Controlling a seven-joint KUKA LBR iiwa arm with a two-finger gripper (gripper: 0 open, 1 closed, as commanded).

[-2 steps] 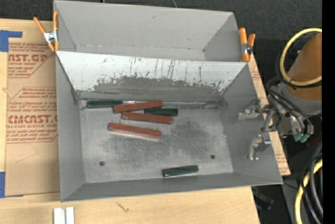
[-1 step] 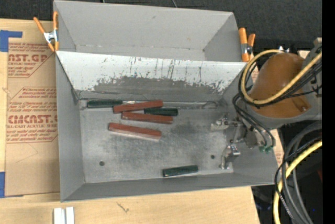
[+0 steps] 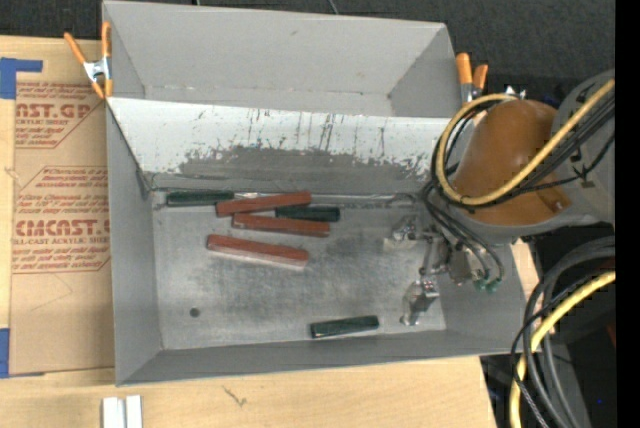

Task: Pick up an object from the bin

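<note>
My gripper (image 3: 412, 276) hangs low over the right end of the bin floor, open, with bare floor between its fingers. One fingertip (image 3: 401, 237) points toward the back, the other (image 3: 414, 308) toward the front. A short dark green stick (image 3: 344, 326) lies flat near the front wall, just left of the front fingertip and apart from it. Further left, a red-brown stick (image 3: 258, 251) lies by itself on the floor.
Along the back wall lie two more red-brown sticks (image 3: 263, 206) (image 3: 282, 226) and two dark green ones (image 3: 200, 199) (image 3: 312, 213), partly overlapping. The arm's orange cover and cables sit over the bin's right rim.
</note>
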